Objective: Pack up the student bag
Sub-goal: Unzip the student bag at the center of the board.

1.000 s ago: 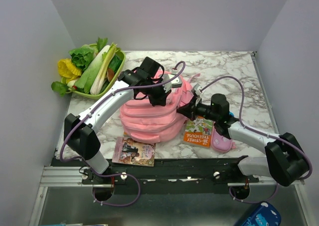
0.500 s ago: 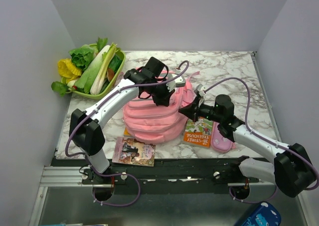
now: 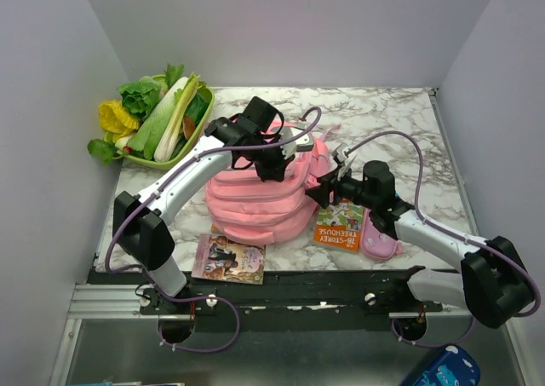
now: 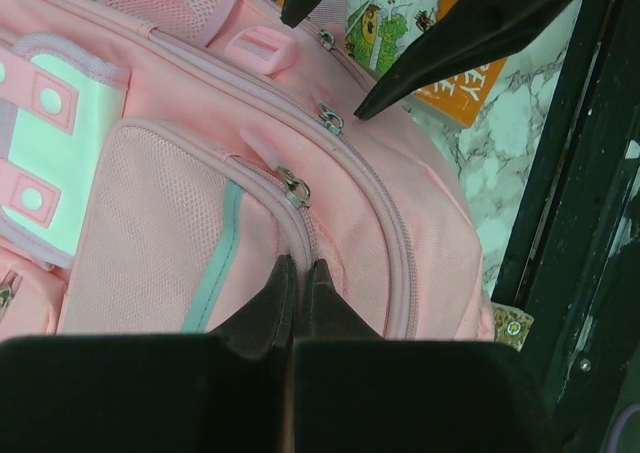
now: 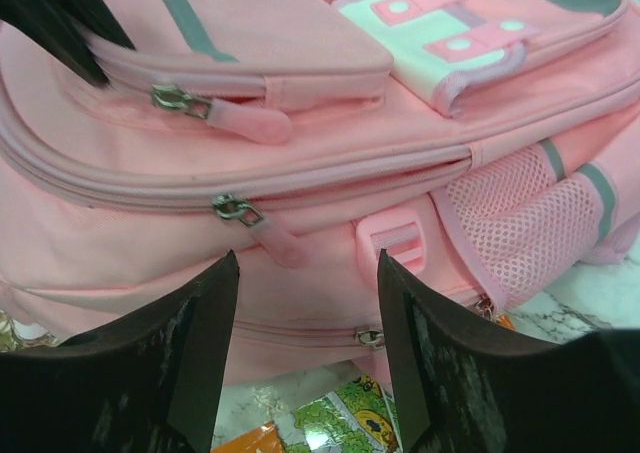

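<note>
Top external view has the student bag (image 3: pixel 260 203) lying mid-table, front pockets up, with both my arms reaching in at it. Honest progress report: basically nothing is packed yet, as far as I can see. The orange book (image 3: pixel 341 226) and the pink pencil case (image 3: pixel 381 243) sit on the table (image 3: pixel 400 130) just right of the bag. The other book (image 3: pixel 228 259) is at the near edge by its left corner. All of it is outside the bag.

Every zip I can see in the wrist views looks done up, so I reckon opening a compartment comes first. My left gripper (image 4: pixel 297 270) is pinched closed, tips down on the front pocket's zip seam. I can't tell whether it's nipping a bit of fabric. My right gripper (image 5: pixel 308 263) has its jaws spread wide with nothing between them, facing the bag's side, close to a zip pull (image 5: pixel 238 211).

Hidden stuff: the bag's inside, obviously, and my left arm covers its far end from above.
</note>
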`<state>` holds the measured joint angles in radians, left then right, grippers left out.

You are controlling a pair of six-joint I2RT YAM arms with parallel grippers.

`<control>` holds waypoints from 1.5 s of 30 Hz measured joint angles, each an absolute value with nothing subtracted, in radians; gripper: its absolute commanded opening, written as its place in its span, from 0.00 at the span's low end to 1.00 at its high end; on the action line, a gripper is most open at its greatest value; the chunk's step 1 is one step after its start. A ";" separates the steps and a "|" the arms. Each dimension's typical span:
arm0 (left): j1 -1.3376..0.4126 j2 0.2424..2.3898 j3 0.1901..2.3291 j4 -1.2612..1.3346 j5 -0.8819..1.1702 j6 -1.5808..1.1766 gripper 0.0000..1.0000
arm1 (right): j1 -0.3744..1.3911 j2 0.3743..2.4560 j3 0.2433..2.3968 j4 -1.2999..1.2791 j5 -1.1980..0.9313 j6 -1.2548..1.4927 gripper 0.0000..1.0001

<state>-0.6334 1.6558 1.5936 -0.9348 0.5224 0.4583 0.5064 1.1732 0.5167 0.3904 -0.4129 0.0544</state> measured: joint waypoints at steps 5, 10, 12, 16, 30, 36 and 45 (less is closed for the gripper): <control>-0.633 1.630 1.594 -0.976 0.505 0.488 0.00 | 0.506 1.246 0.517 0.421 -0.464 0.052 0.68; -0.633 1.628 1.594 -0.993 0.503 0.501 0.00 | 0.506 1.290 0.517 0.492 -0.510 0.061 0.69; -0.633 1.628 1.594 -0.995 0.503 0.501 0.00 | 0.505 1.301 0.517 0.523 -0.525 0.071 0.69; -0.633 1.628 1.594 -0.994 0.503 0.500 0.00 | 0.505 1.327 0.517 0.585 -0.553 0.089 0.67; -0.632 1.631 1.615 -0.997 0.502 0.488 0.00 | 0.504 1.405 0.516 0.699 -0.631 0.131 0.12; -0.632 1.633 1.615 -0.995 0.504 0.488 0.00 | 0.505 1.337 0.508 0.641 -0.619 0.105 0.01; -0.637 1.633 1.615 -0.994 0.509 0.485 0.00 | 0.505 1.262 0.509 0.525 -0.614 0.077 0.01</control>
